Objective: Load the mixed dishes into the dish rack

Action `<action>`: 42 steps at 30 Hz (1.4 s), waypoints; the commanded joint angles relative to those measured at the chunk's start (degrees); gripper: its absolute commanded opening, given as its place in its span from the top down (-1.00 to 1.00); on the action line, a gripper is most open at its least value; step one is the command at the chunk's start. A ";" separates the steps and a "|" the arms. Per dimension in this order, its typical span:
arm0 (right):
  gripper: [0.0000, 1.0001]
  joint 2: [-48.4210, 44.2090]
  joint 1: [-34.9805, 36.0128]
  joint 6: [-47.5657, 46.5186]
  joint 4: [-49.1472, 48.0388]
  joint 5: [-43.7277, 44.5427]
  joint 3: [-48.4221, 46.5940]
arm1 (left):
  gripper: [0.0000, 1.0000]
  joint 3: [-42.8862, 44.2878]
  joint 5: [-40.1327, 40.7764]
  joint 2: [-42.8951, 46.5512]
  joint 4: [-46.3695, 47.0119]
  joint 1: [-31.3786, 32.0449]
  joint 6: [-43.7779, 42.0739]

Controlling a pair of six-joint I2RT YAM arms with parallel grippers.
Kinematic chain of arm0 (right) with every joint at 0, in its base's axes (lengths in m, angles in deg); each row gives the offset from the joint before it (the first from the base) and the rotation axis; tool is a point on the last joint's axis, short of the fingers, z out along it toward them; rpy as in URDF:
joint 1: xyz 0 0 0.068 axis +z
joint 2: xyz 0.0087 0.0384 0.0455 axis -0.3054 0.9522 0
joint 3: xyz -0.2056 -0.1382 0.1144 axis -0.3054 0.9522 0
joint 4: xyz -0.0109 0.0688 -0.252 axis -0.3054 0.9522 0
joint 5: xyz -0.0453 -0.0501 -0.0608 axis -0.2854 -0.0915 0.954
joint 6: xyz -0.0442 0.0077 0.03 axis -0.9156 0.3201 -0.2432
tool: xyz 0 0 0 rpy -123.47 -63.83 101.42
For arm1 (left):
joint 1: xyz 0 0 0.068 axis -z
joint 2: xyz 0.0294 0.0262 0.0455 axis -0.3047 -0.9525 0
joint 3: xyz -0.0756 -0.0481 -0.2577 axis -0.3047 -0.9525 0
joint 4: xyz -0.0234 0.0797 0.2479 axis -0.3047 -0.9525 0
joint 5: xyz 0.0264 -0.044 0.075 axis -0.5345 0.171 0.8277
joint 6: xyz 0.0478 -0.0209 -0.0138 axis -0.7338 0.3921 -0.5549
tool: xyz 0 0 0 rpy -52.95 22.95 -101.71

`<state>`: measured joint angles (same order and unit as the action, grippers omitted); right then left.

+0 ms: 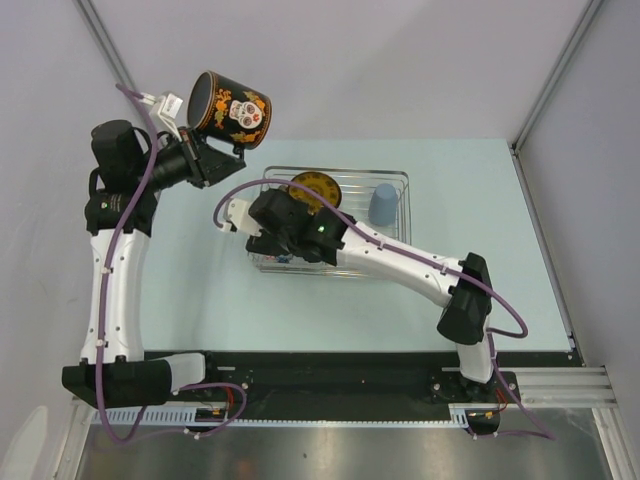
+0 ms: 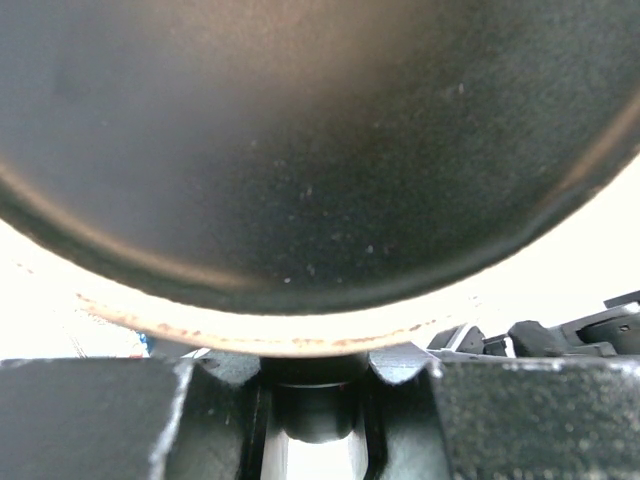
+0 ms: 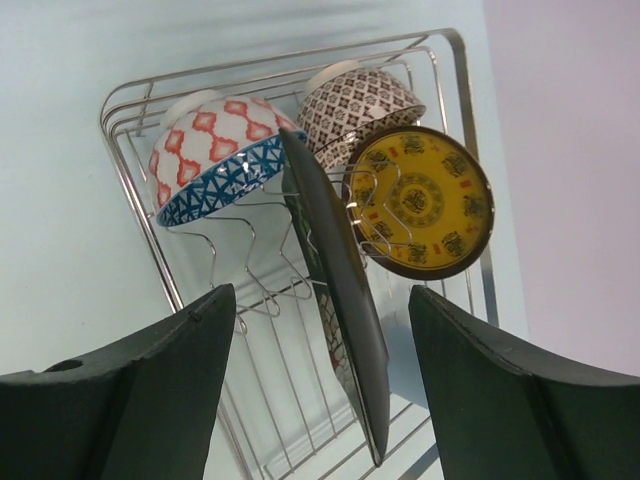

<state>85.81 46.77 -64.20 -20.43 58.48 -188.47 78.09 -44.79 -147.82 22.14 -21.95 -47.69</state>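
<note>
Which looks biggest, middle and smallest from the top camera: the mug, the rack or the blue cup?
1. dish rack
2. mug, lifted nearer the camera, so it may look bigger than it is
3. light-blue cup

I count: red-blue bowl [image 3: 215, 155], brown bowl [image 3: 365, 100] = 2 bowls; dark plate [image 3: 340, 320], yellow plate [image 3: 420, 200] = 2 plates; 1 mug [image 1: 232, 108]; 1 cup [image 1: 384, 203]; 1 rack [image 1: 355, 205].

Left arm [image 1: 105, 290] extends to 12 o'clock; left gripper [image 1: 208, 148] clamps mug [image 1: 230, 108]. Right arm [image 1: 400, 265] reaches to 10 o'clock; right gripper [image 3: 320, 300] spread wide.
</note>
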 commanded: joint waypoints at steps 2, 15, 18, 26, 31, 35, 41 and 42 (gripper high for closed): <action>-0.48 1.54 -0.83 0.74 1.85 -2.33 -3.22 | 0.99 0.21 -2.75 3.13 10.46 -0.89 0.67; -0.07 2.86 -4.87 0.57 -1.83 -4.96 -0.51 | 0.99 -0.40 -3.46 3.31 11.52 -2.38 1.11; -0.05 3.04 -5.58 0.57 -2.72 -5.40 0.20 | 0.99 -0.14 -3.63 3.05 11.69 -2.56 1.28; -0.07 2.95 -6.02 1.01 -3.95 -6.29 2.57 | 0.99 0.65 -3.81 2.78 12.04 -2.91 1.54; -0.04 3.92 -6.28 1.10 -4.91 -6.29 2.75 | 0.99 0.65 -4.07 2.87 12.40 -3.09 1.90; 0.03 4.36 -6.90 1.54 -6.14 -7.25 3.02 | 0.99 0.48 -4.42 3.04 12.13 -3.44 1.72; 0.09 4.36 -7.78 1.36 -8.60 -6.73 5.21 | 0.99 0.65 -5.13 2.87 12.83 -4.05 2.34; 0.11 4.27 -7.95 1.36 -8.95 -6.64 5.65 | 0.99 0.74 -5.04 2.87 13.01 -4.14 2.42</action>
<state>89.83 39.56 -63.10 -26.12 51.71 -183.77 76.19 -46.36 -147.82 24.85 -25.29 -45.39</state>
